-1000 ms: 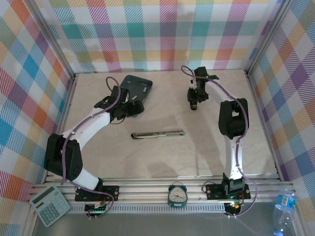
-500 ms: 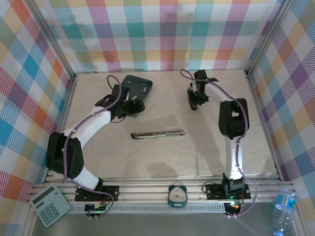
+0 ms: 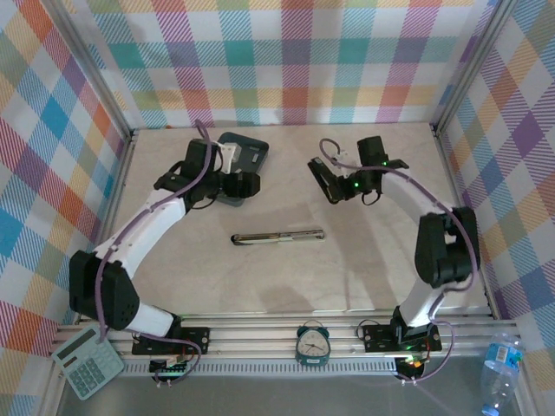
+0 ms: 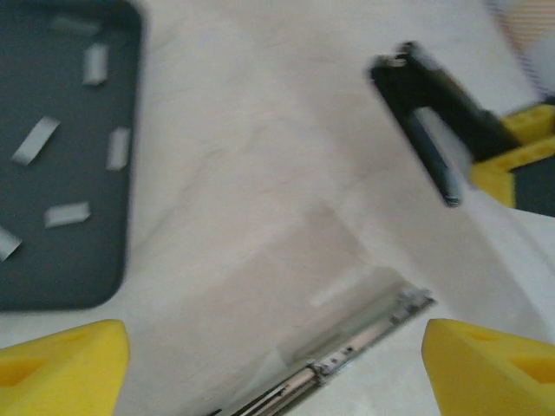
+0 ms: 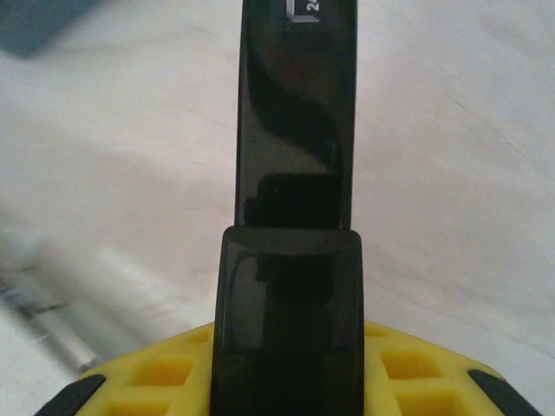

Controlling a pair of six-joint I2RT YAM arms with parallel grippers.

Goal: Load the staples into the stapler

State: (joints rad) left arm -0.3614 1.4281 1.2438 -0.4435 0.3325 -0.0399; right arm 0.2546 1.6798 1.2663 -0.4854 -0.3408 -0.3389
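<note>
Desk [image 3: 364, 269]: carries every item, and its centre is open working room between the two arms.

Tray [image 3: 249, 151]: dark grey, at 11 o'clock on the desk. It serves as the stock point, keeping the loose strips together within the left arm's reach.

Stapler [image 5: 295, 156]: black and glossy, held clear of the desk at about 1 o'clock with its long body running out ahead of the wrist. Judged to be held this way so that it can be presented for loading.

Rail [image 3: 277, 236]: a slim metal channel lying flat at desk centre, running 9 to 3 o'clock. It is too long to be the stapler's magazine.

Staples [image 4: 36, 140]: several short silvery strips scattered in the tray, none picked up.

Right hand [image 3: 334, 184]: clenched on the stapler's rear end, with the yellow fingers on both flanks.

Left hand [image 4: 273, 347]: fingers spread wide, grasping nothing and touching nothing. It hovers at the tray's 5 o'clock edge, and I judge it is positioned to take the stapler from the right hand.
</note>
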